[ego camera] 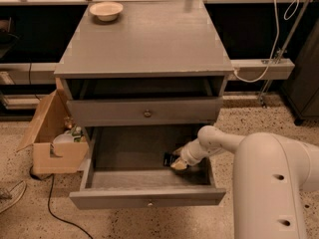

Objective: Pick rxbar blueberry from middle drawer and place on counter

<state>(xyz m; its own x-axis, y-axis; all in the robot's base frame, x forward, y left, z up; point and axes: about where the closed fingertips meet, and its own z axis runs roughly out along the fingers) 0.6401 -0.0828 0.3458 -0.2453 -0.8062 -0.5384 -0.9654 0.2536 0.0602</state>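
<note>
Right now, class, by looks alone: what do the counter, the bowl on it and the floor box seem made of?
Counter: probably painted wood, matte grey with faint streaks. Bowl: pale, smooth, perhaps ceramic or plastic. Box: cardboard, plain brown with open flaps. The gripper is down in the middle drawer, by the rxbar blueberry.

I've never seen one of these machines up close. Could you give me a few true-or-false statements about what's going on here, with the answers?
1. The lowest drawer is pulled open. True.
2. The end effector is over the counter. False: it is down inside the open drawer, at its right side.
3. A pale bowl sits on the counter. True, at a back corner.
4. The dark snack bar lies on the counter. False: it lies in the open drawer, right by the end effector.
5. The upper drawer is closed. True.
</note>
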